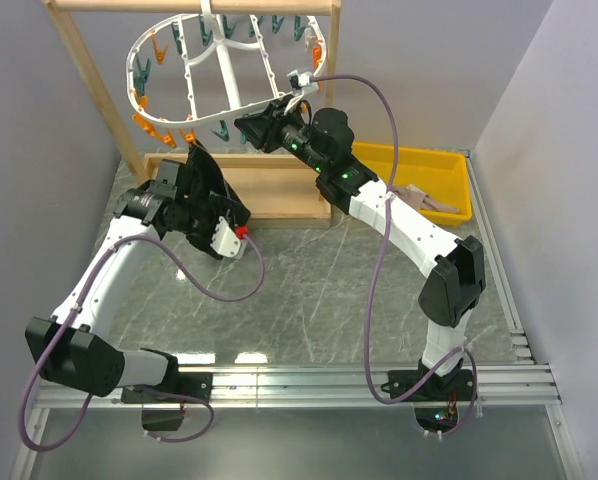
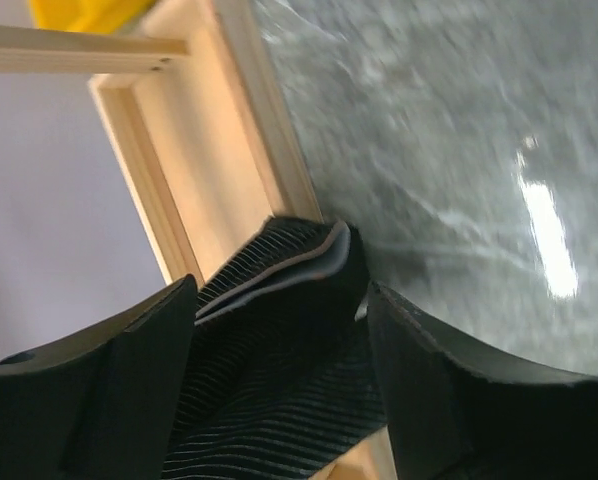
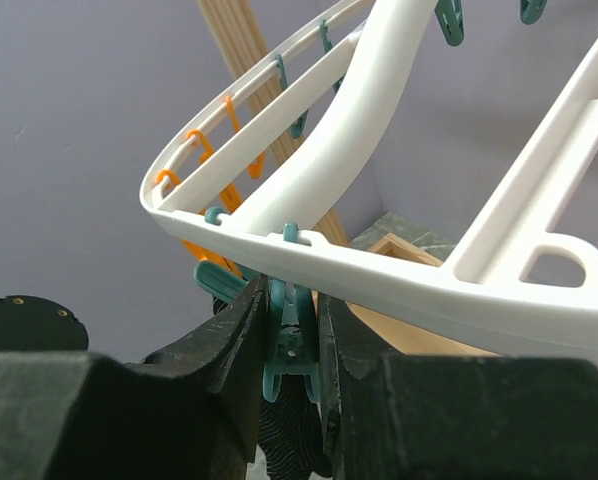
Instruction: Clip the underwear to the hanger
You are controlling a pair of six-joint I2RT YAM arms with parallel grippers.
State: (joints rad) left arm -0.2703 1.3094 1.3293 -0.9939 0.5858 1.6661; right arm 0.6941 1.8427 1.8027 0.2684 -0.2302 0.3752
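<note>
My table (image 1: 319,290) has a grey marbled top. On it, at the back, stands a wooden frame (image 1: 279,190), with a yellow bin (image 1: 439,170) just right of it.

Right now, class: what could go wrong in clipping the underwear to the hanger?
1. The left gripper stands wide around the underwear; whether the peg has caught it is unclear, so it may fall.
2. The right gripper pinches a teal peg under the hanger rim; if the fingers slip, the peg could snap shut empty.
</note>
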